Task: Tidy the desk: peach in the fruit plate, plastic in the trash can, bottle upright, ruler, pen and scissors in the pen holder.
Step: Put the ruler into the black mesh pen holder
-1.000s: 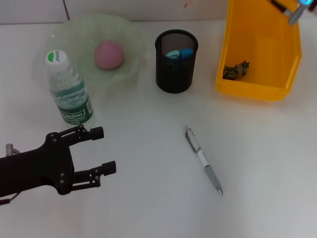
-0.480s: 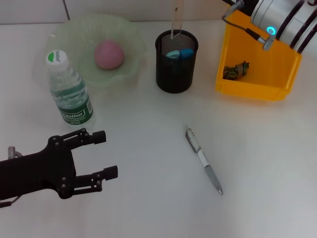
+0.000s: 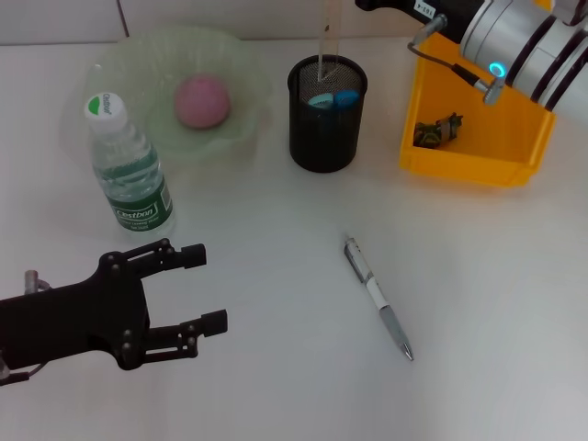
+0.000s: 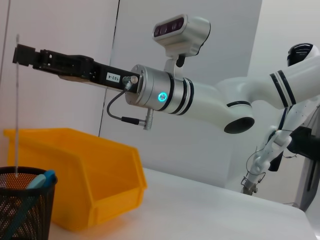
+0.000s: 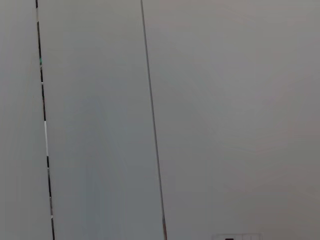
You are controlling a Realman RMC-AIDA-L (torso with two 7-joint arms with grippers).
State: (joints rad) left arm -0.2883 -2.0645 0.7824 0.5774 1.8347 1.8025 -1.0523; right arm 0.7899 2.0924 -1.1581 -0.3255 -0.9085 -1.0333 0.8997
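While the ruler (image 3: 327, 35) stands upright at the top centre of the head view, its lower end dips just inside the black mesh pen holder (image 3: 327, 115), where blue scissor handles (image 3: 333, 98) already show. In the left wrist view the same ruler (image 4: 17, 105) is a thin vertical line, its top pinched by the right gripper (image 4: 22, 54) at the upper left of that frame, so this hand is closed on the ruler and carries it from above.

The step in hand looks like the ruler's placing. I judge the next move calls for lowering it a little further, keeping it clear of the rim, and then loosening the fingers so it drops to rest against the holder's wall.

Lower and right of centre, the pen (image 3: 378, 298) lies flat on the white desk (image 3: 276, 230), well apart from the holder, and is not yet put away. At upper left the peach (image 3: 202, 101) sits in the green fruit plate (image 3: 124, 64), with the bottle (image 3: 129, 165) upright just below it. The yellow trash can (image 3: 478, 161) at upper right holds a crumpled scrap (image 3: 437, 130). At lower left the left gripper (image 3: 204, 288) hangs over bare desk, fingers wide and holding nothing.
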